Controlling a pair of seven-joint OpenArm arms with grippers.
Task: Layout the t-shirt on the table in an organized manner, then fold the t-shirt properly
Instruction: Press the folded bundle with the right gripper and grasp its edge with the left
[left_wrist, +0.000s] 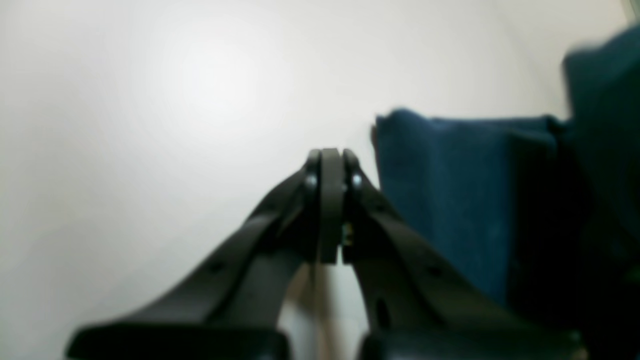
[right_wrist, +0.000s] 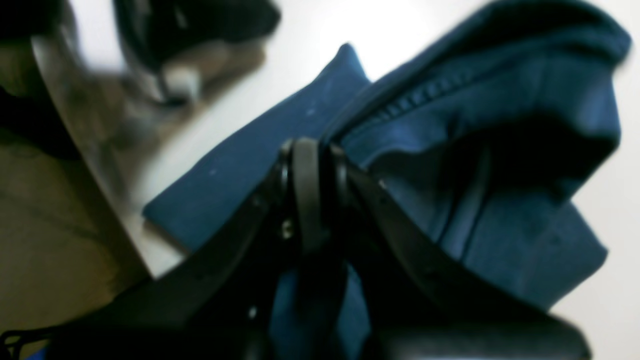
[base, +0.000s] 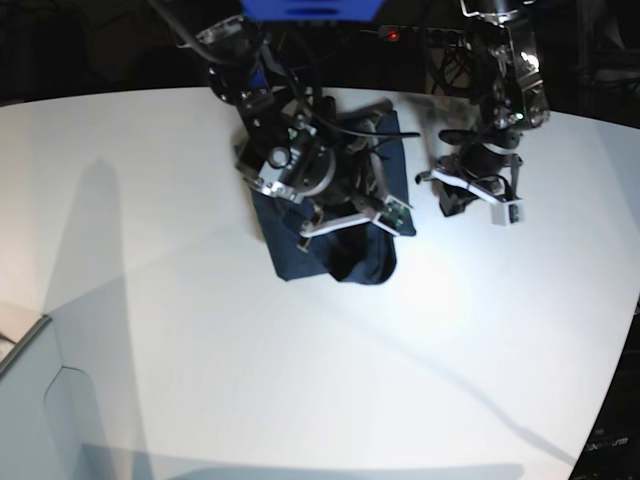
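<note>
- In the base view the right arm covers much of the one t-shirt (base: 345, 255), so its outline is hard to read; both wrist views are blurred.
- One t-shirt, two claws, one worktop (base: 200, 350).
- Right claw (right_wrist: 310, 155): clenched on a raised fold of the t-shirt (right_wrist: 500, 100), seen only in its wrist view.
- Left claw (left_wrist: 330, 165): clenched and holding nothing, above bare worktop (left_wrist: 150, 100) just beside the t-shirt (left_wrist: 450, 190) edge.
- The t-shirt lies bunched at the worktop's far middle.
</note>
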